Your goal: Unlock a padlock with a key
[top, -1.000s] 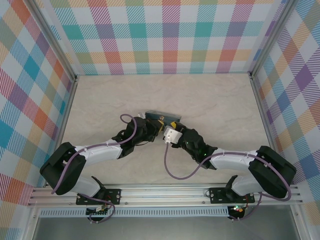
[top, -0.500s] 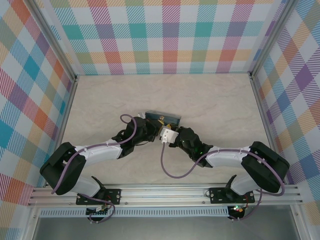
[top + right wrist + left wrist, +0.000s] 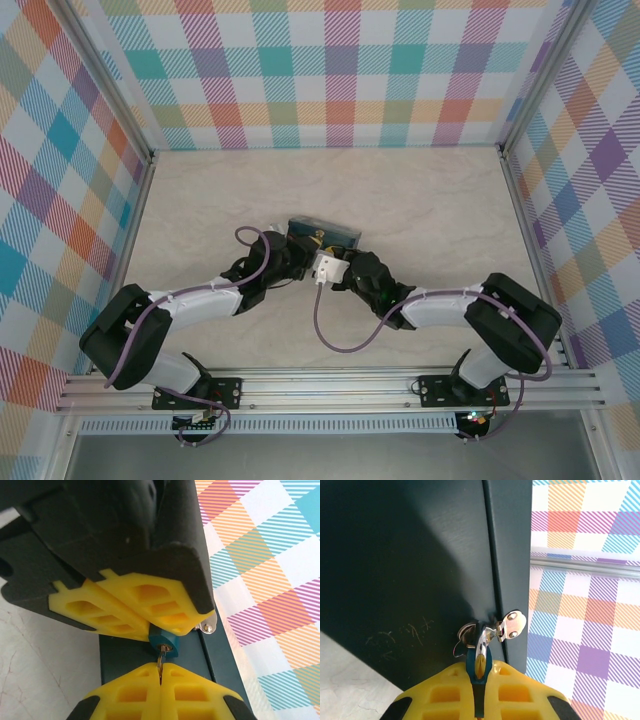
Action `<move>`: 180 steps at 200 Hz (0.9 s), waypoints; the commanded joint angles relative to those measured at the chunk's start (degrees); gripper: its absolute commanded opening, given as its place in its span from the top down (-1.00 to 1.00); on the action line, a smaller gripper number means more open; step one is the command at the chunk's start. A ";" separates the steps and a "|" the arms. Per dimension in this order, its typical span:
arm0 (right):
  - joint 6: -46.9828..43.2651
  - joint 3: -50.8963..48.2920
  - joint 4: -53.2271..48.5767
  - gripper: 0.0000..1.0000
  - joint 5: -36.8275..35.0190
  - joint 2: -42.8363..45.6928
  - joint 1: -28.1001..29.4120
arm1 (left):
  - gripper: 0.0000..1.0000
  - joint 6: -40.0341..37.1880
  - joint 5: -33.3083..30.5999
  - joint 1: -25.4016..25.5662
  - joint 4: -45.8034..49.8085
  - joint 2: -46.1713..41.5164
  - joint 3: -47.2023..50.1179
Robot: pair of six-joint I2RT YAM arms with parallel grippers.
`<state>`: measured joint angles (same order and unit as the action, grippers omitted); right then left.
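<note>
Scene: two arms meet nose to nose at the dark box (image 3: 322, 231), mid-frame on the pale table (image 3: 430, 200), top view.
Padlock: the padlock (image 3: 480, 653) hangs off the box's small metal hasp (image 3: 512, 624), lower centre of the left wrist view; brassy metal shows inside a teal surround.
Left gripper: the left gripper (image 3: 479, 669) has its yellow fingers pressed in on the padlock from both sides, steadying it.
Right gripper: the right gripper (image 3: 161, 672) has its fingers pressed together w/ the key (image 3: 161, 661) pinched between the tips, bottom centre of the right wrist view.
Key relation: the padlock sits straight up-frame from the right fingertips, just beyond them; the key's long axis runs along that same line into the lock's underside (how deep it sits, can't tell).
Nearer arm: both are at the lock, but the right holds the key, so the turn looks like its job, approx. about the shaft's own axis.
Count: 1 padlock, 1 key, 1 box, 1 hasp, 2 grippers.
</note>
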<state>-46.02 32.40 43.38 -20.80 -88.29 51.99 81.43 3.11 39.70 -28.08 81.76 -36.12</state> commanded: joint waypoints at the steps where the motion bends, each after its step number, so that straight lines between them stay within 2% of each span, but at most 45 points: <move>1: -4.05 2.78 4.17 1.00 1.80 -2.72 -0.68 | 1.00 1.20 5.84 1.17 -3.16 -1.67 0.35; 34: -8.42 3.21 6.73 1.00 2.20 -4.02 -1.01 | 1.00 1.28 6.55 1.17 -3.06 -1.64 -0.27; 65: -5.60 1.92 4.30 1.00 3.13 -1.14 -1.45 | 1.00 1.56 4.95 1.08 -2.81 -1.95 0.33; 94: -3.54 -0.43 2.73 0.83 2.55 1.67 -1.52 | 1.00 1.76 4.12 0.64 -2.69 -2.05 0.61; 122: 0.06 -2.78 -1.19 0.49 2.25 6.04 -1.48 | 1.00 1.62 3.73 -0.06 -2.37 -2.08 0.37; 156: 2.91 -4.80 -5.16 0.35 2.01 10.37 -1.44 | 1.00 1.32 3.78 -0.24 -2.21 -1.68 -0.03; 180: 4.15 -4.35 -6.81 0.33 3.33 11.76 -1.28 | 1.00 1.33 3.81 -0.24 -2.21 -1.49 -0.09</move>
<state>-45.10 28.47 38.63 -18.83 -78.26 50.92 82.74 5.65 39.33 -28.05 81.34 -36.07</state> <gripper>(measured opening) 0.330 0.079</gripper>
